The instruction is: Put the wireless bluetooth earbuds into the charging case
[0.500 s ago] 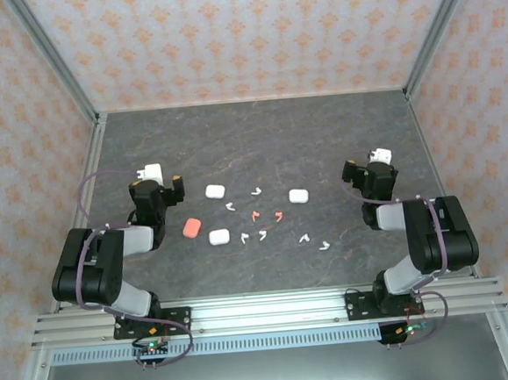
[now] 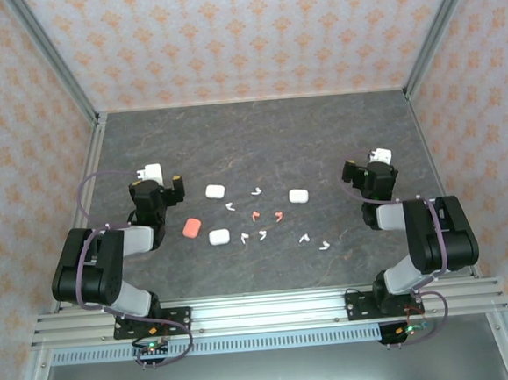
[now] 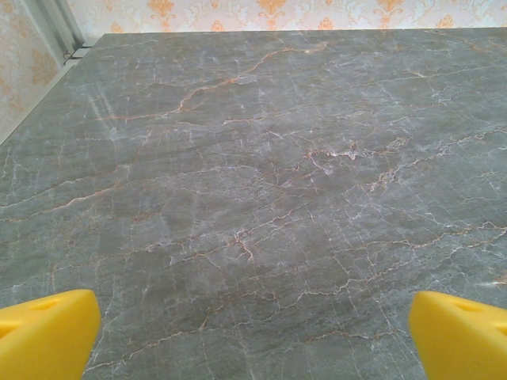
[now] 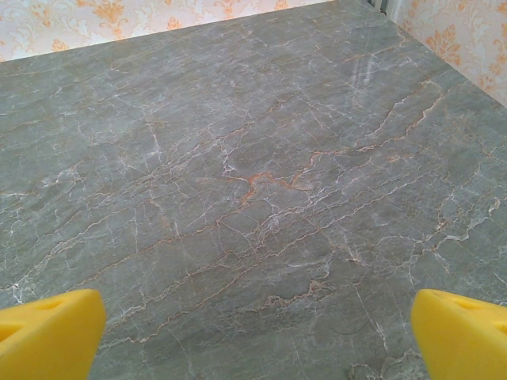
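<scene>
While both arms sit folded at the near edge, take the coral-red case (image 2: 191, 226) as your mark on the dark veined table (image 2: 259, 137).

Earbuds: eight tiny curved buds with short stems, lying loose on the table. All are to the right of the coral-red case and none touches it.
- Two coral-red earbuds (image 2: 255, 215) lie side by side, a fair way right of the case.
- Six white earbuds (image 2: 230, 207) are scattered round that pair. Two sit farther back, two nearer you, and two lie farthest right of the case.

Three white cases (image 2: 220, 237), small rounded squares:
- one just right of the coral-red case and slightly nearer you
- one behind it and to the right
- one well to the right, beyond the coral-red pair

Any marking on cases or buds is too small to read from above.

Your left gripper (image 3: 253, 332) is behind and left of the coral-red case. Its yellow fingertips (image 3: 47, 328) are spread wide with bare table between them. Your right gripper (image 4: 253, 332) is far right of the case, past every bud, and is likewise spread wide over bare table.
</scene>
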Robot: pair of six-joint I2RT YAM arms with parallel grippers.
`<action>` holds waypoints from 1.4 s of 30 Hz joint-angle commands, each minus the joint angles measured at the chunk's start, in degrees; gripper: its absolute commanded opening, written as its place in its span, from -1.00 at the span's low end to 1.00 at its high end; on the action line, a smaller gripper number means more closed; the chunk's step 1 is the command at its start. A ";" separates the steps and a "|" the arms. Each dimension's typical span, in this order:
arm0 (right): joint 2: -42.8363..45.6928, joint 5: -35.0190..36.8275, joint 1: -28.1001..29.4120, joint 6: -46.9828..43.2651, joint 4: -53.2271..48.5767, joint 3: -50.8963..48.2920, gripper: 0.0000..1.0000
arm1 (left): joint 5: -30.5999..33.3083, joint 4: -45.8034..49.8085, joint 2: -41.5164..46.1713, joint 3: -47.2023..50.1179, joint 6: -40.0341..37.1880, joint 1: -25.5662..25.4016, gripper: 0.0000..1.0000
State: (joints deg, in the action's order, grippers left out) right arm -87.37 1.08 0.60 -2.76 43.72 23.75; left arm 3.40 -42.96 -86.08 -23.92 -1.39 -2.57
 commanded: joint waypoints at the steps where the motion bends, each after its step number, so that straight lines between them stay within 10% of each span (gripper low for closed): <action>1: 0.28 1.05 0.37 0.74 0.51 0.28 0.98 | 0.20 0.51 0.30 -0.51 0.37 0.28 1.00; 11: 0.58 0.88 0.35 0.91 0.70 0.16 0.98 | 0.85 1.71 0.74 -0.99 0.68 0.34 1.00; 17: 12.01 3.35 0.18 2.55 -16.84 5.44 0.98 | 5.05 17.16 13.70 -4.52 3.27 0.29 1.00; 24: 18.98 -10.37 1.95 6.93 -43.61 17.38 0.99 | -2.17 45.52 22.97 -15.81 22.41 0.30 1.00; 32: 12.75 -19.43 11.59 0.82 -68.81 31.01 0.99 | -17.00 49.71 26.14 -16.67 35.00 -3.41 1.00; 42: -4.16 -21.69 19.99 1.24 -65.41 36.66 0.99 | -17.12 47.93 23.36 -17.96 35.22 -9.81 1.00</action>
State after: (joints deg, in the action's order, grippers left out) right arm -89.12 -19.68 19.62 -1.34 -21.26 57.23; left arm -12.99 3.99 -62.26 -40.01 32.62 -11.70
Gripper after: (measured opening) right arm 0.993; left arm 0.999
